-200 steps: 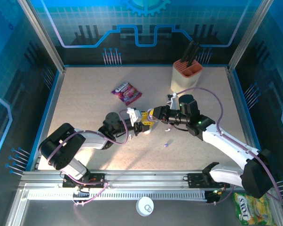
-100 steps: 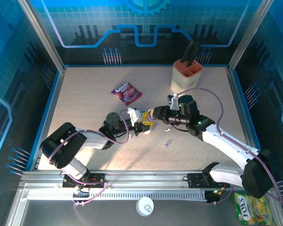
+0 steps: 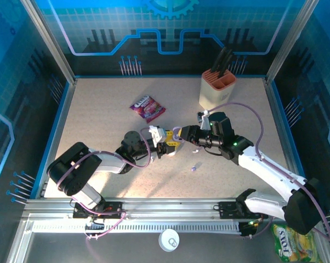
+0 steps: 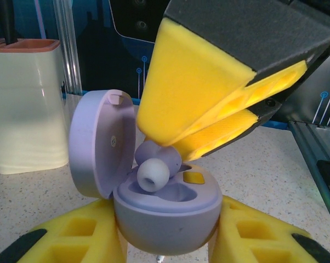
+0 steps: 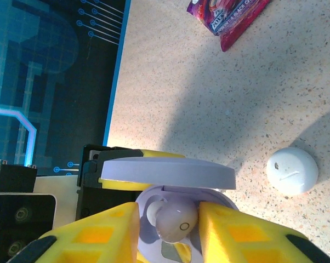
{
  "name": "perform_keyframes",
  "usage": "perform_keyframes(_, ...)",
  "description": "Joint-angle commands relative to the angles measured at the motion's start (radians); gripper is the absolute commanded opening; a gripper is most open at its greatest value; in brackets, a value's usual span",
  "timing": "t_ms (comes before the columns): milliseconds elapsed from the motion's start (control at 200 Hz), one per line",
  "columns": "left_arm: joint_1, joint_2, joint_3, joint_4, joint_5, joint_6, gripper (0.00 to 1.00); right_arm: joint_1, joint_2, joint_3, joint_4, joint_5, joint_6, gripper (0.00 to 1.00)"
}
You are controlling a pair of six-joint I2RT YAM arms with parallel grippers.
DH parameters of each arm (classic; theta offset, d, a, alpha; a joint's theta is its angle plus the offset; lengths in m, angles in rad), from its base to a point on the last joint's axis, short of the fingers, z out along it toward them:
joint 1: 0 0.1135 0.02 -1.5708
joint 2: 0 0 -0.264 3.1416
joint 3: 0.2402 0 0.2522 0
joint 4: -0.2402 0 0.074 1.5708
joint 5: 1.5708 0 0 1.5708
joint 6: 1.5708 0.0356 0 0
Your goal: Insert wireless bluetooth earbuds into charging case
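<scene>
My left gripper (image 3: 168,147) is shut on the lilac charging case (image 4: 165,219), holding its base between the yellow pads with the lid (image 4: 102,142) swung open. A lilac earbud (image 5: 176,219) lies tilted in the case's well, its pale ear tip (image 4: 153,174) pointing outward. My right gripper (image 5: 169,230) hangs over the case, open. Its pads stand just off either side of the earbud. From the left wrist view its yellow fingers (image 4: 209,82) come down from the upper right. A tiny lilac earbud (image 3: 193,168) and a small white one (image 5: 292,171) lie on the table nearby.
A purple candy packet (image 3: 147,107) lies at the back centre. A cream and pink knife block (image 3: 217,90) stands at the back right. A white disc (image 3: 169,239) and a yellow-green packet (image 3: 291,241) sit beyond the near rail.
The right gripper's jaws have parted a little from around the lilac earbud, which now rests in the case. The left gripper and case have stayed put.
</scene>
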Motion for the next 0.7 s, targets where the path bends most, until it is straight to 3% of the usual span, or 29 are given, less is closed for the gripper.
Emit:
perform_keyframes(0,-0.005,0.005,0.047,0.078,-0.003,-0.003,0.35,0.008,0.017,0.036,-0.052,-0.03,-0.029,0.31)
perform_keyframes(355,-0.005,-0.018,0.043,0.01,-0.01,0.06,0.36,0.013,0.038,0.069,-0.096,-0.027,-0.043,0.17)
perform_keyframes(695,-0.006,-0.008,0.04,-0.003,-0.029,0.113,0.36,0.025,0.042,0.129,-0.217,-0.014,-0.096,0.17)
